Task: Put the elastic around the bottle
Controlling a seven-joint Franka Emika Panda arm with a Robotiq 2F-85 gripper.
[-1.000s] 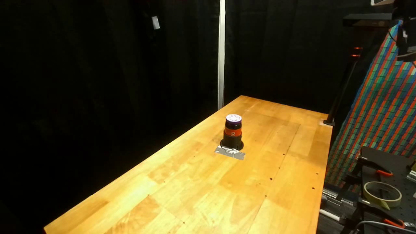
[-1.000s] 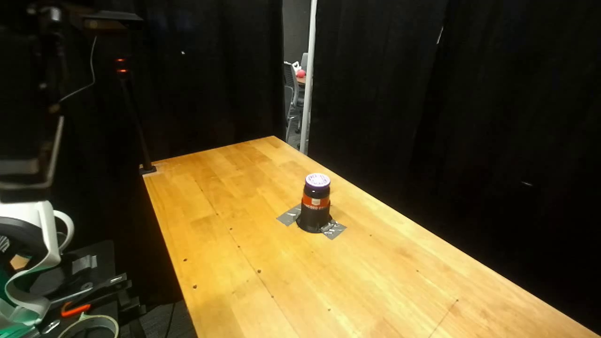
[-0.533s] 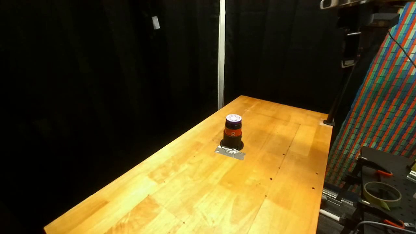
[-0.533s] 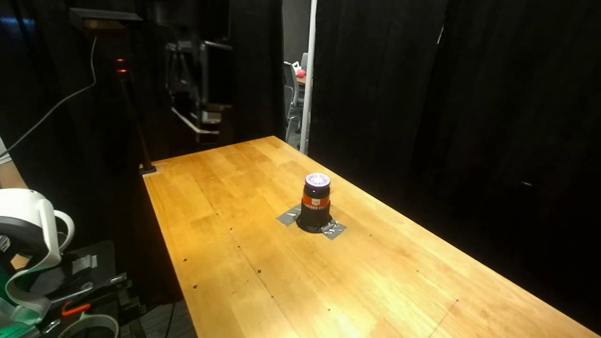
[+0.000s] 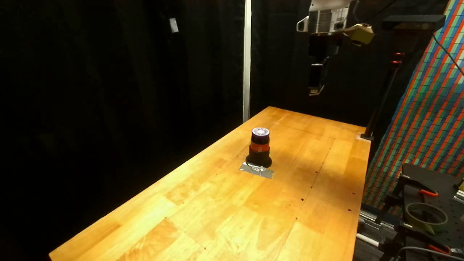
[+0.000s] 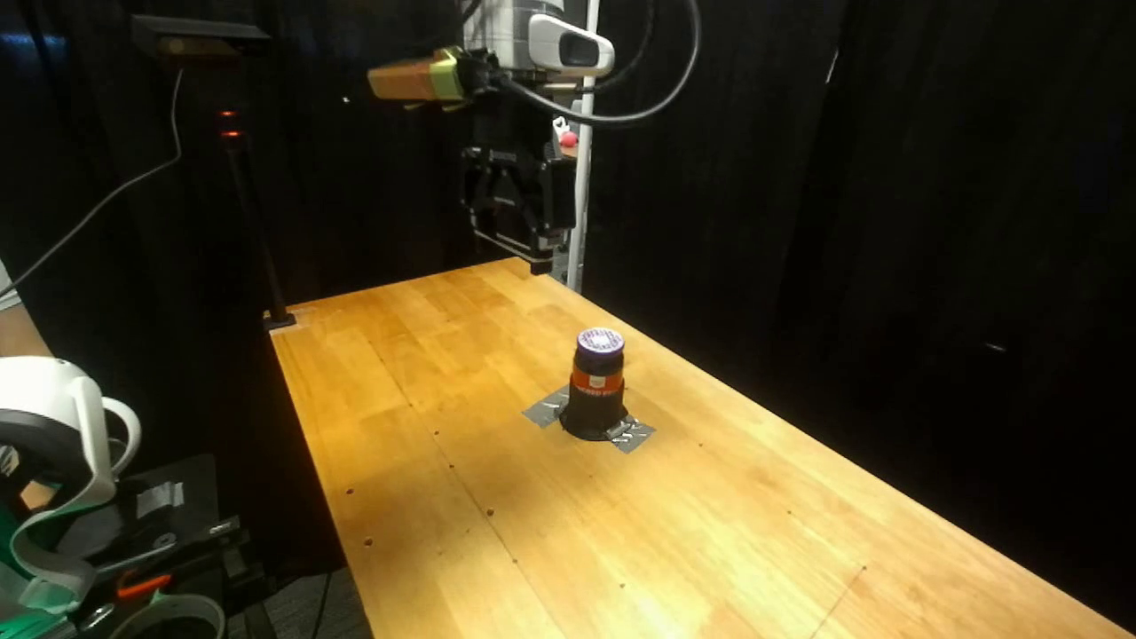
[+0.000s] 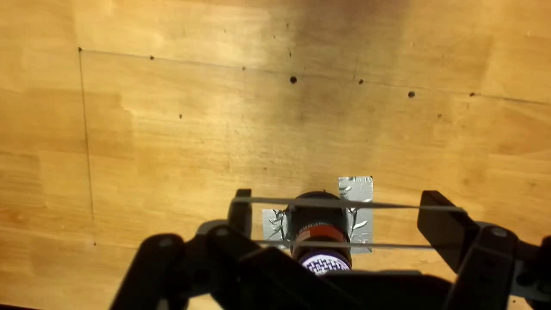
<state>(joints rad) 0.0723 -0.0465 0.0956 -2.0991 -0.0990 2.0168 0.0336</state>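
The bottle (image 5: pixel 260 147), a dark jar with an orange-red band and a white-and-purple lid, stands upright in a black base on the table in both exterior views (image 6: pixel 598 382). The elastic (image 7: pixel 318 201) is a thin grey band stretched around the two fingers of my gripper (image 7: pixel 338 204), its two strands spanning the gap. My gripper is wide open. In the exterior views it (image 6: pixel 508 248) hangs above the table (image 5: pixel 316 90), clearly higher than the bottle. In the wrist view the bottle (image 7: pixel 322 232) shows below and between the fingers, with part of its lid hidden by the gripper.
Silver tape (image 6: pixel 631 435) fixes the black base (image 6: pixel 593 422) to the wooden table (image 6: pixel 728 532). A dark post (image 5: pixel 380 105) stands at a table corner. A side shelf (image 5: pixel 433 177) holds clamps and a tape roll (image 5: pixel 409 214). Black curtains surround the table.
The arm has swung in over the table, leftward in one exterior image and rightward in the other, coming closer to the bottle. The bottle has not moved.
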